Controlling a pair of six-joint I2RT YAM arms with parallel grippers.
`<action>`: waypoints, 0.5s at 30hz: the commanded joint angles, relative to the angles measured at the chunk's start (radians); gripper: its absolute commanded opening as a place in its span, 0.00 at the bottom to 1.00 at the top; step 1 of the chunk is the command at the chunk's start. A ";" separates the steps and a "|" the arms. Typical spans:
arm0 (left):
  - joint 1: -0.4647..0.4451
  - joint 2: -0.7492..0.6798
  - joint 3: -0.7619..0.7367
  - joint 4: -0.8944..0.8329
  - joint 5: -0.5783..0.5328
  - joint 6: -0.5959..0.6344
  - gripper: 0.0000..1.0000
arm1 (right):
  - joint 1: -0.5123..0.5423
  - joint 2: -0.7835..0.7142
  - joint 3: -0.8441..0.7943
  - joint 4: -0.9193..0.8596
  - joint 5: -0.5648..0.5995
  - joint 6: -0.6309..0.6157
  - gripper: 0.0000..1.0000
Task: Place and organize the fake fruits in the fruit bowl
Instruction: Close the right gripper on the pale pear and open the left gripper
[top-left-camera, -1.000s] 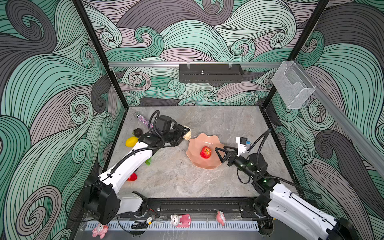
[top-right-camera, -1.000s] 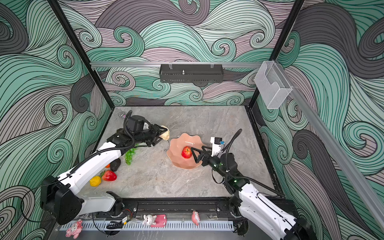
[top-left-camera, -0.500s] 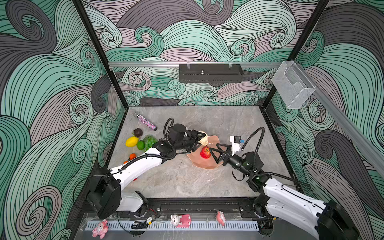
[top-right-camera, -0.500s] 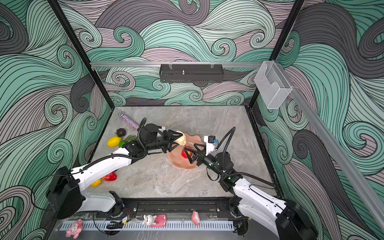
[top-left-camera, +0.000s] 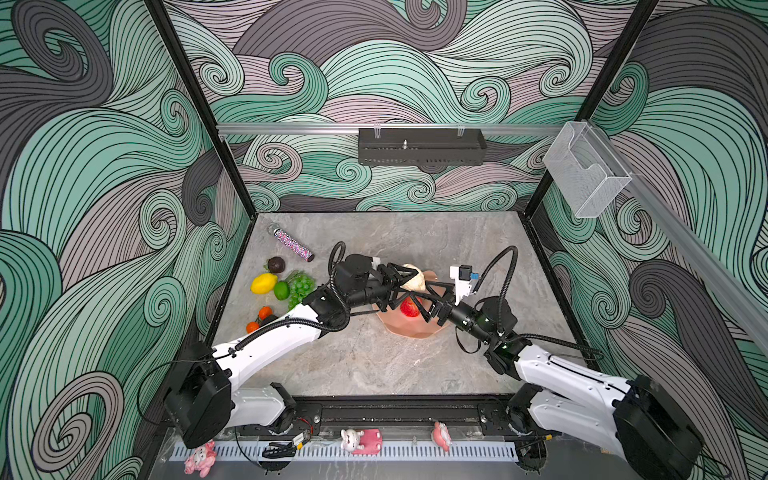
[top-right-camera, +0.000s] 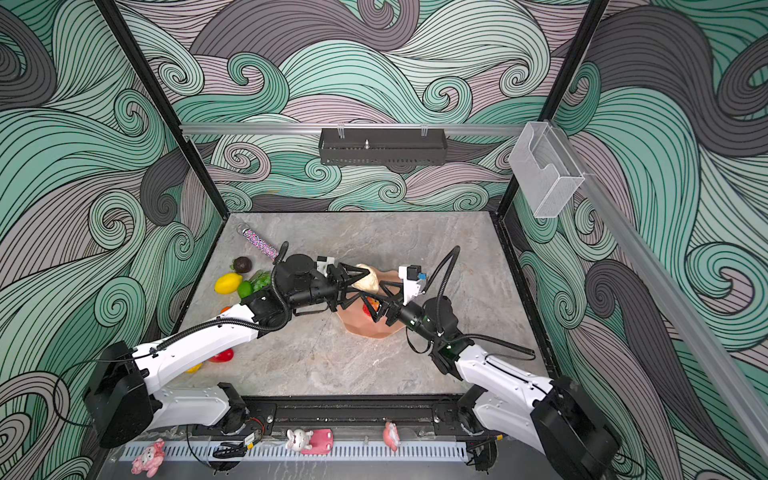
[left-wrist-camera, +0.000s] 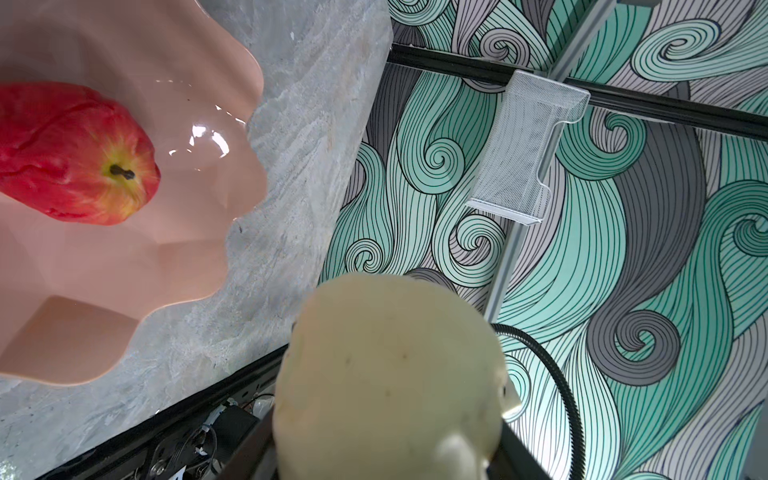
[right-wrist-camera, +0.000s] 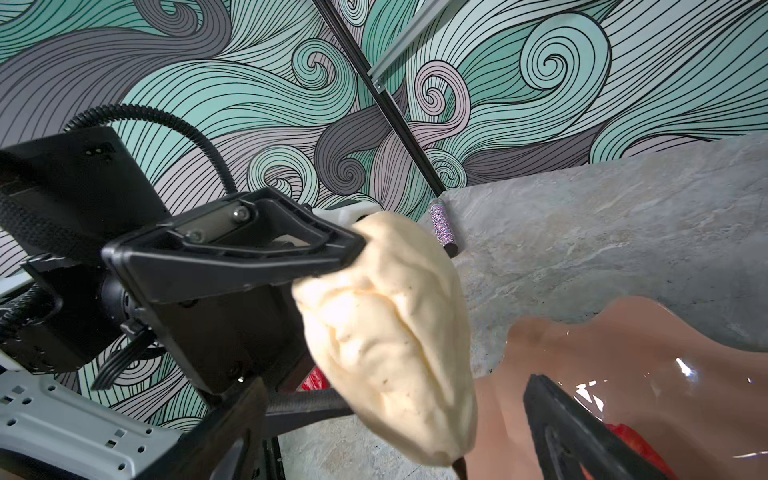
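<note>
The salmon-pink fruit bowl (top-left-camera: 409, 329) (top-right-camera: 370, 327) sits mid-table with a red apple (top-left-camera: 409, 308) (left-wrist-camera: 75, 153) inside. My left gripper (top-left-camera: 409, 279) (top-right-camera: 361, 280) is shut on a cream pear (top-left-camera: 414, 277) (left-wrist-camera: 390, 374) and holds it above the bowl's far left rim. My right gripper (top-left-camera: 422, 297) (right-wrist-camera: 395, 436) stands open well above the bowl and the apple. In the right wrist view the pear (right-wrist-camera: 390, 324) hangs between its spread fingers (right-wrist-camera: 582, 432) without touching them. A lemon (top-left-camera: 263, 283), lime (top-left-camera: 281, 290), grapes (top-left-camera: 301, 286) and oranges (top-left-camera: 264, 312) lie at the left.
A sparkly tube (top-left-camera: 293, 245) and a dark round fruit (top-left-camera: 276, 264) lie at the back left. A red fruit (top-right-camera: 222, 355) and a yellow one (top-right-camera: 193, 368) peek out under the left arm. A white wire-mesh box (top-left-camera: 582, 174) hangs on the right wall.
My left arm has swung right, carrying the pear from beside the bowl to over it. My right gripper has pushed leftward over the bowl, staying open.
</note>
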 joint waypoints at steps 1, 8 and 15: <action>-0.015 -0.029 0.021 0.043 0.026 -0.024 0.59 | 0.006 0.007 0.019 0.079 -0.023 -0.013 0.96; -0.042 -0.027 0.015 0.089 0.024 -0.053 0.59 | 0.005 0.037 0.022 0.183 -0.092 0.021 0.90; -0.045 -0.033 -0.007 0.128 0.013 -0.075 0.59 | 0.005 0.016 0.021 0.190 -0.080 0.031 0.72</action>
